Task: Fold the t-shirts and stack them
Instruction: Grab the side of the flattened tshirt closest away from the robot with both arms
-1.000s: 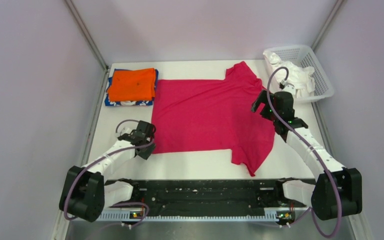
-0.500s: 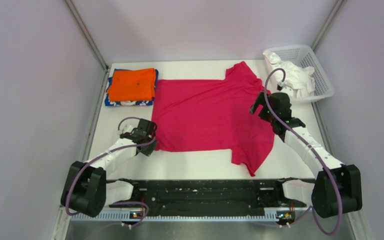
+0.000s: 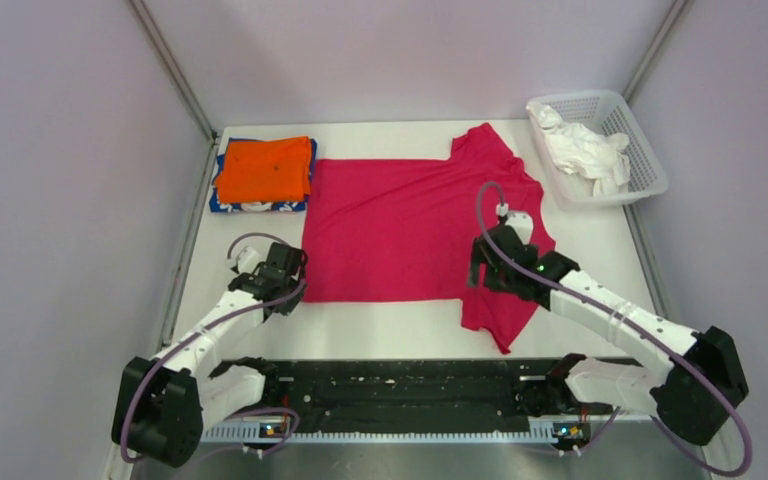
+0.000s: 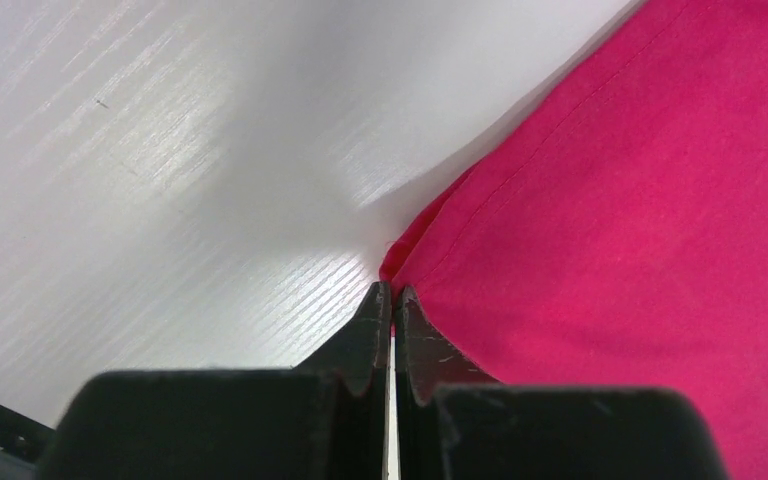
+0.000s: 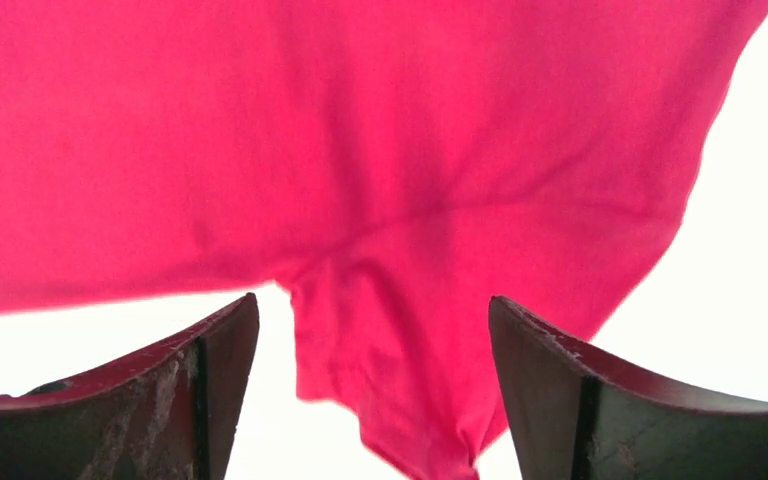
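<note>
Sleeve of magenta-red t-shirt (image 3: pixel 400 225) lies under the spread right gripper (image 5: pixel 372 310).

We've got a white table (image 3: pixel 390 318). Directly on it: magenta-red t-shirt (image 3: pixel 400 225) spread flat mid-table, folded blue t-shirt (image 3: pixel 250 207) just beside it far-left, white mesh basket (image 3: pixel 632 122) far-right.

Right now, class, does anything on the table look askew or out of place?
The magenta shirt lies spread out unfolded, and its near sleeve is skewed at an angle toward the near edge. A crumpled white cloth is bunched in the basket.
</note>
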Motion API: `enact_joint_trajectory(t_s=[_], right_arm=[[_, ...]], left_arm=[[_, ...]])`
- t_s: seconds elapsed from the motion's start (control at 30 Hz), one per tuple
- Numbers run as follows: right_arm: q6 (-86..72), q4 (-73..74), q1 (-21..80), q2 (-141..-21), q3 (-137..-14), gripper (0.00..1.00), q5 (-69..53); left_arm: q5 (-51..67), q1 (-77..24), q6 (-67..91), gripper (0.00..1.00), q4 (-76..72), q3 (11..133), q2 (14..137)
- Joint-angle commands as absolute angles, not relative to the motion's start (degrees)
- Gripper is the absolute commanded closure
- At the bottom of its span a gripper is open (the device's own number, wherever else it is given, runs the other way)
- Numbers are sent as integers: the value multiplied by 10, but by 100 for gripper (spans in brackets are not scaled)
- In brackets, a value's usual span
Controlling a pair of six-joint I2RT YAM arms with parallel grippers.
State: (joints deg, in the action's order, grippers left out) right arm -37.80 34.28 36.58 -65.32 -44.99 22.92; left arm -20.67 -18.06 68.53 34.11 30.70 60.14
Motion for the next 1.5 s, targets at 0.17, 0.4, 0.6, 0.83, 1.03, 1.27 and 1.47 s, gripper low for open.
enact_joint_trajectory(t_s=[0.17,0.4,0.6,0.83,1.03,1.27,1.47], right_arm=[[-460,470,436,-594,-360,37,170],[-466,400,439,-641,-325,51,145],[-503,408,454,-663,-299,50,125],[-569,427,485,-690,-293,88,129],[-600,557,524,-635,-336,100,147],[-636,651,593,-576,-367,100,99],[-634,653,594,-578,-387,100,152]], left_arm=[[-206,-180,668,100,332,301,599],[-203,-180,668,100,330,295,599],[-203,-180,672,100,337,293,597],[-202,-180,679,100,355,289,583],[-199,-180,677,100,424,293,540],[-175,-181,695,100,513,280,462],[-153,-181,691,100,495,277,412]])
